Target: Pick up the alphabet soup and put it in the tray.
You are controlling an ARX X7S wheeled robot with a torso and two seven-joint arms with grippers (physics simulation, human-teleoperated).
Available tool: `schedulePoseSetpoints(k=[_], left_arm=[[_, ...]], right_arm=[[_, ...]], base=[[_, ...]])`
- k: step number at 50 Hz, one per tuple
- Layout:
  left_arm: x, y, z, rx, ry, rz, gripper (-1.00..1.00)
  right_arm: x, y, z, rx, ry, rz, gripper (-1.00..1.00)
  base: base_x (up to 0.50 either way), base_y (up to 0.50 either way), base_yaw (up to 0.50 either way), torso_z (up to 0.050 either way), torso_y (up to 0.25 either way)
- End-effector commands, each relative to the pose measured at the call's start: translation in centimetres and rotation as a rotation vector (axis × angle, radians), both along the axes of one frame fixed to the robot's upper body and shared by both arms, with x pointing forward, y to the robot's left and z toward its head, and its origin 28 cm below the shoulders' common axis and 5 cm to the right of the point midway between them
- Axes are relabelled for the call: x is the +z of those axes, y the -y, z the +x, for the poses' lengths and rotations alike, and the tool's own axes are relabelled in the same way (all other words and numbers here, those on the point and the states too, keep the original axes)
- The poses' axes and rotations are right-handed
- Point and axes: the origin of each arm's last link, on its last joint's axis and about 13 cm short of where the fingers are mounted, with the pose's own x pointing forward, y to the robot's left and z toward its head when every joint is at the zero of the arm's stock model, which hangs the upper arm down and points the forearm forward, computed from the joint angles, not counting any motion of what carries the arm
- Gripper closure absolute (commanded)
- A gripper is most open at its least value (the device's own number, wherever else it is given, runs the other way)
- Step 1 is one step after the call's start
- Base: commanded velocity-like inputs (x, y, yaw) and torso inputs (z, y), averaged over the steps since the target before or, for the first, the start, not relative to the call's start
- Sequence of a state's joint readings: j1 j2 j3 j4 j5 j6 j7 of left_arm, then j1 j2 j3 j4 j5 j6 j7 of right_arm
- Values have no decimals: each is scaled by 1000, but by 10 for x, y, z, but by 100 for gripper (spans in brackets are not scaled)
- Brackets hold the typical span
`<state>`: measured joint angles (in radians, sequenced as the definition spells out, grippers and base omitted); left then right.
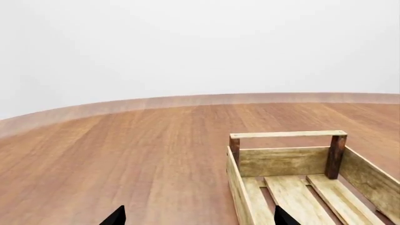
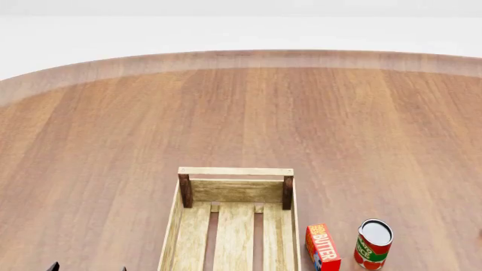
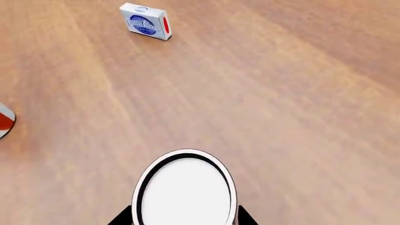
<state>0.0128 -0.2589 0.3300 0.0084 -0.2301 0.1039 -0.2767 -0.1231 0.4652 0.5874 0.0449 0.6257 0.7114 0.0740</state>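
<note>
**Can top between the right fingertips, tray standing apart**

In the right wrist view a can (image 3: pixel 185 190) with a pale white top and a dark ring around its rim sits directly between the two black fingertips of the right gripper (image 3: pixel 185 216). One tip shows on each side of the can, very close to its wall. Only the lid is visible from above, so the label cannot be read and I cannot say for sure that this is the alphabet soup. It is also not possible to tell if the fingers already press on the can or only stand beside it, and the lower part of the can is cut by the frame edge.

The tray (image 2: pixel 236 171) stands on the wooden table (image 2: pixel 113 141), in the lower middle of the head view, with its near end cut off. Its slatted floor shows nothing inside in the visible part. Just to the right of it stands a small butter box (image 2: pixel 322 247), and near that a red and green can (image 2: pixel 373 244), upright.

The left gripper (image 1: pixel 196 216) shows only two dark tips at the frame edge of the left wrist view, set wide apart with table and part of the tray between them, so it stands open and holds nothing. The tray's end wall lies beyond one tip.

Farther on the table in the right wrist view lies a white and blue box (image 3: pixel 145 21). At the frame edge a red and white object (image 3: pixel 5 121) is mostly cut off and cannot be named.
</note>
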Motion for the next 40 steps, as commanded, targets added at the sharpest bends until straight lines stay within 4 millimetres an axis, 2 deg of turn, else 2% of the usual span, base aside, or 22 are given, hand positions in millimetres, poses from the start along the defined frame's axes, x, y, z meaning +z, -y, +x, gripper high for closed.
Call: schedulePoseSetpoints(k=[1,8,17,30,40], left_arm=[[0,0,0,-1,1,0,-100],[0,0,-1,-1,2,1,-100],[0,1,-1,-2,2,2,-100],[1,1,-1,-4,4,4,-100],[1,1,-1,-6,7,7,-100]], right_arm=[[11,-2,2,34,33,-29,100],[30,-11,3,106,84,-73,100],[69,-29,6,200,197,-120,100],[132,-65,16,382,371,-205,100],[162,-91,27,519,462,-261,100]], base=[[0,0,0,0,0],[0,0,0,0,1],[0,0,0,0,0],[0,0,0,0,1],[0,0,0,0,0]])
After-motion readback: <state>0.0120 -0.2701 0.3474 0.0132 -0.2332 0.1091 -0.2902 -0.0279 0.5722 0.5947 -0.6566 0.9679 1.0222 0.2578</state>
